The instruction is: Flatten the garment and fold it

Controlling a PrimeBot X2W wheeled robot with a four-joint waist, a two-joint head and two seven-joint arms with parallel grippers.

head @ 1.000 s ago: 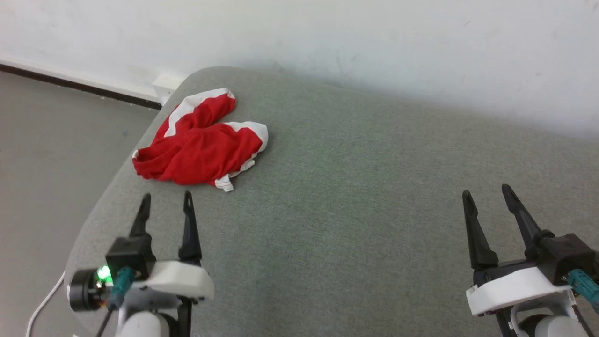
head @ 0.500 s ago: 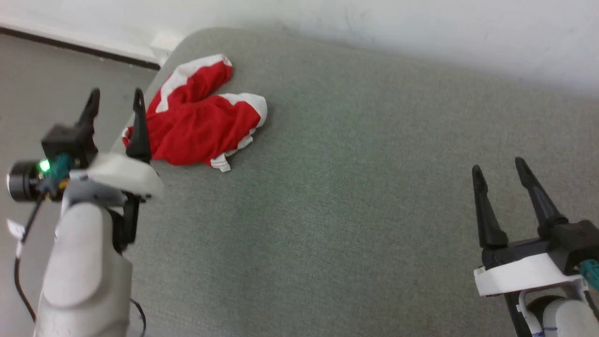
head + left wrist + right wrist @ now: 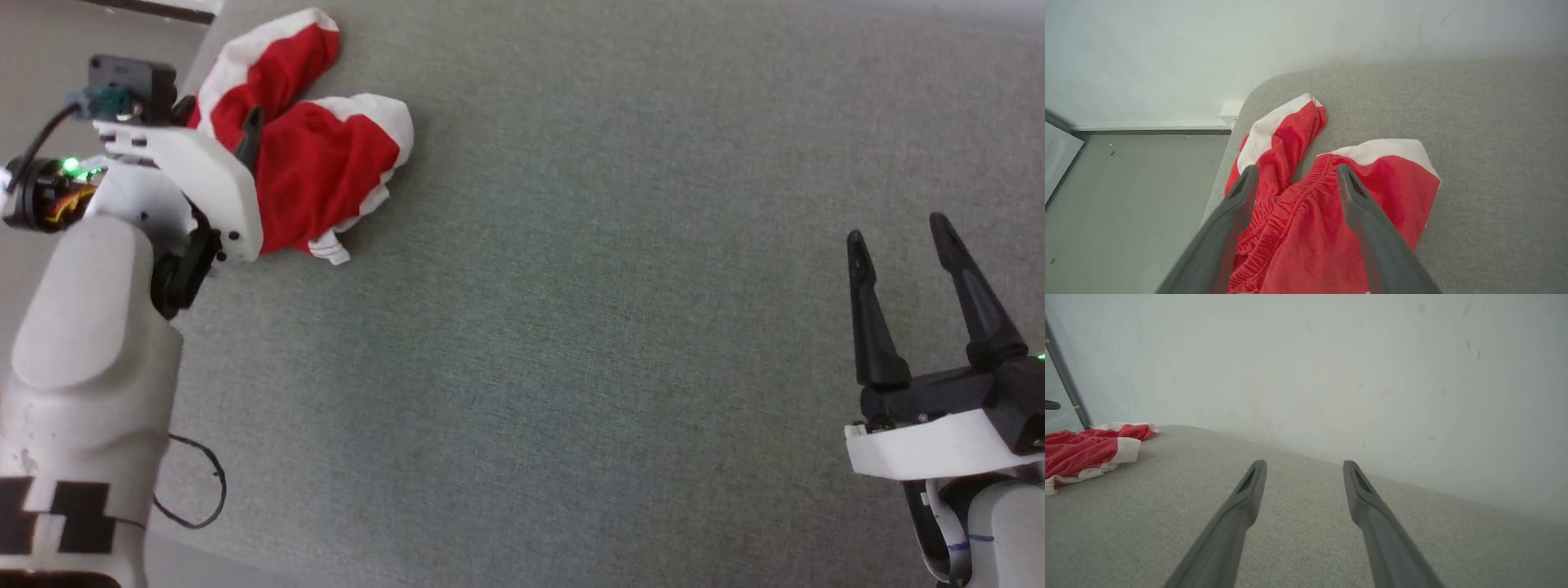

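Red with white trim, the garment (image 3: 326, 163) lies crumpled at the far left corner of the grey fabric surface (image 3: 571, 327). The left gripper (image 3: 222, 114) hangs above it, fingers spread wide, holding nothing. Well to the right, the right gripper (image 3: 896, 229) is over bare fabric, fingers equally spread, empty.

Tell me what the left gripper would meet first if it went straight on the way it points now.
Most likely the red shorts: the open left gripper points at their gathered waistband. How far above the cloth it is, I cannot tell.
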